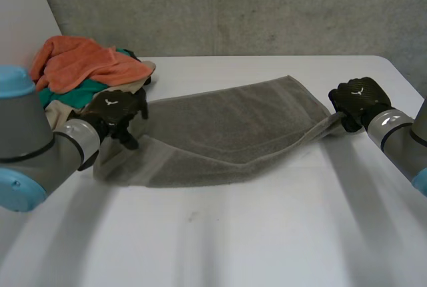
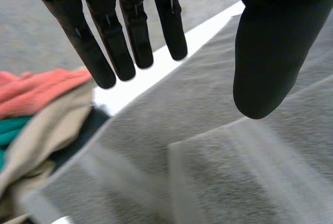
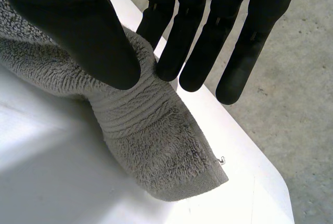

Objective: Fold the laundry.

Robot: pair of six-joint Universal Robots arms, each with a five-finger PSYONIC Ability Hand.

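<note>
A grey towel (image 1: 227, 133) lies across the middle of the white table (image 1: 267, 233), folded along its near side. My left hand (image 1: 113, 110) hovers over the towel's left end. In the left wrist view its fingers (image 2: 130, 36) are straight and the thumb stands apart, with nothing between them and the towel (image 2: 234, 156) below. My right hand (image 1: 357, 100) is at the towel's right end. In its wrist view the thumb (image 3: 104, 36) and fingers pinch the towel (image 3: 151, 146) just behind its corner, which droops onto the table.
A pile of laundry (image 1: 87, 67), orange, green and beige, sits at the back left, touching the towel's left end; it is also beside my left hand (image 2: 31, 104). The table's back edge (image 3: 250, 161) runs close by the held corner, with grey floor beyond.
</note>
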